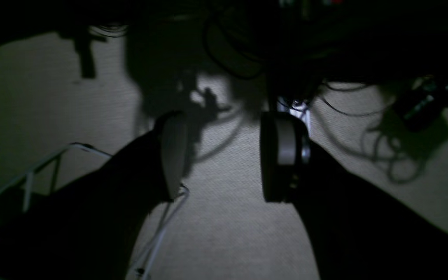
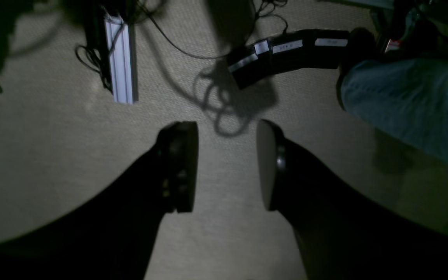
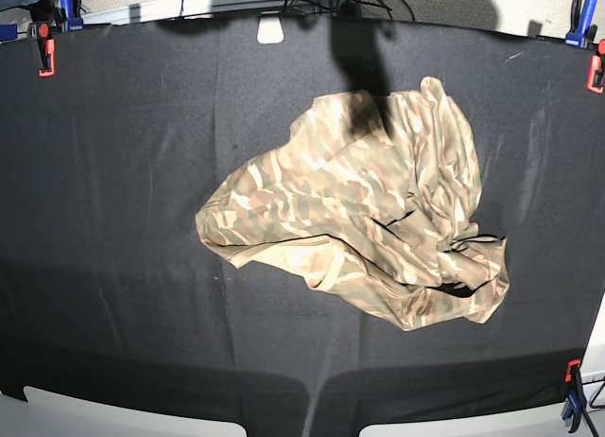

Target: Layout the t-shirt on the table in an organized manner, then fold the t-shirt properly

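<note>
black table (image 3: 113,219) (clamped edges) bears crumpled t-shirt (image 3: 359,219).

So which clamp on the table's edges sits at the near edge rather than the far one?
The red and blue clamp at the table's near right corner; all others line the far edge.

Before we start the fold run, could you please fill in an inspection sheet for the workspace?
Surface: table under black cloth, clamps at its edges.
Job's things: t-shirt crumpled in a heap right of centre, not laid out.
Clutter: nothing seen on the cloth.
Grippers: left gripper and right gripper both open, empty, over carpet.
Cables: loose cables on the floor.
Surroundings: carpet, an aluminium post, a jeans-clad leg.
</note>
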You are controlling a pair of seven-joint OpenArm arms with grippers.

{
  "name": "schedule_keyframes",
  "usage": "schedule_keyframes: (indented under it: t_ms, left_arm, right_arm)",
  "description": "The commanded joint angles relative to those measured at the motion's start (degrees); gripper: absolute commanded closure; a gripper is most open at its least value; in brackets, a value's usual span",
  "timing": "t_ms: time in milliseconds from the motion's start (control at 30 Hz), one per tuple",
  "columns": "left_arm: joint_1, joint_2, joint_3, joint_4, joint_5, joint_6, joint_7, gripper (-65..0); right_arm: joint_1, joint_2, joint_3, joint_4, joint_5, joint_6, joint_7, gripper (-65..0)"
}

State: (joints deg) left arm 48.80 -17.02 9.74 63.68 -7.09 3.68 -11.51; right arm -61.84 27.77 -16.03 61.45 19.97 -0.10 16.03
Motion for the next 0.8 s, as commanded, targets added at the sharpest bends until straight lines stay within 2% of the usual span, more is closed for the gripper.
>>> schedule_keyframes:
  t_ms: [0,367,767]
  left_arm:
    - [2.01,-0.37,-0.04,1.11,0.22,0.28,-0.55,-29.0]
    - [4.98,-3.1,-0.04,11.32,0.22,0.87,0.9,-29.0]
    - [5.35,-3.34,-0.04,27.52,0.22,0.85,20.72,-29.0]
  right_arm:
    - [-2.14,0.63,0.96,1.86,0.22,-0.31,0.76,-24.6]
    - [-7.74,0.63,9.84,14.82,0.2,-0.22,-1.09,-24.6]
    - [-7.52,0.79,10.84,26.58,0.17,0.09,-12.59,-24.6]
